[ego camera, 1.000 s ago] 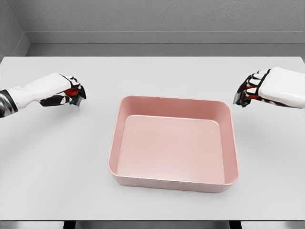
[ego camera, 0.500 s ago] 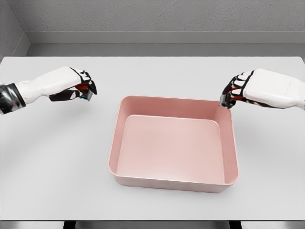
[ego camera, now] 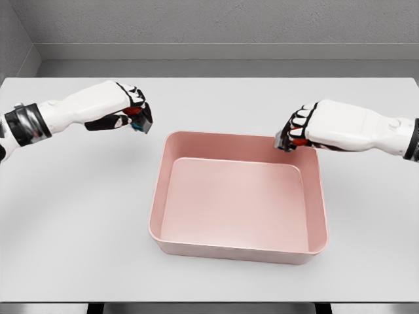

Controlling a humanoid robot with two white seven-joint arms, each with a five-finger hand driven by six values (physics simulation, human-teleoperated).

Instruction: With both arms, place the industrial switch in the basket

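Nothing in the pink basket [ego camera: 239, 252] yet, just bare floor. Right hand [ego camera: 298, 131] curled tight on one industrial switch [ego camera: 284, 140] at the far right rim; left hand [ego camera: 127, 112] clamped on another switch [ego camera: 140, 123], well short over the table [ego camera: 72, 216]. Best to clear the rim fully, then release low.

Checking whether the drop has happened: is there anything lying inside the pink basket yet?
No: the pink basket shows only its bare floor, while the left hand and right hand each grip a small dark-and-red object above the table.
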